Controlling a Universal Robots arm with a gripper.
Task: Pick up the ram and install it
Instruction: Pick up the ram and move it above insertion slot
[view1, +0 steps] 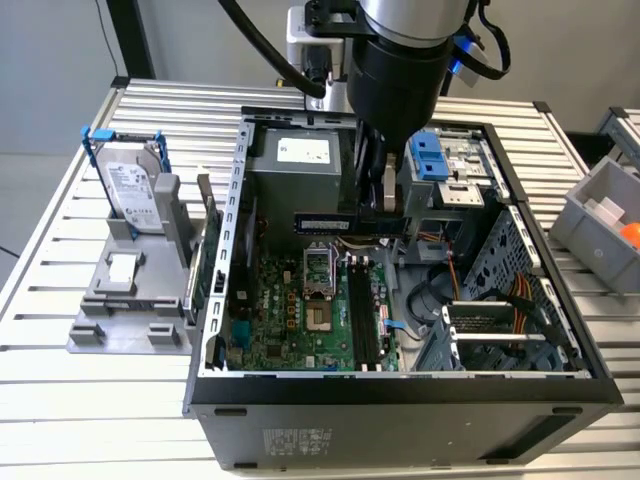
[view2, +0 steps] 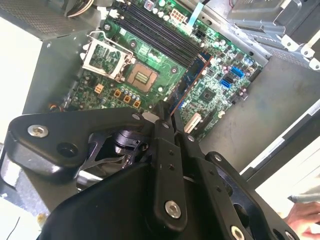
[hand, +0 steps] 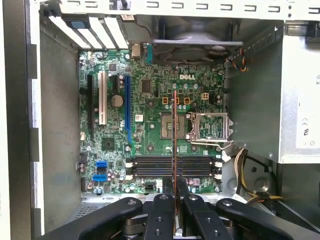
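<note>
Holds the ram (view1: 325, 222) in the gripper (hand: 175, 187), jaws pinched nearly together on the flat faces of what looks like one end, with the stick raised clear above the long black slots (hand: 150, 166) and lying crosswise to them rather than in line. Risks coming down askew on the slots: gripped at one end only, could pivot under pressing force, catch a slot wall, or seat one end alone. Could also scrape the CPU socket (hand: 164, 125) just beside the slots if lowered unturned.
</note>
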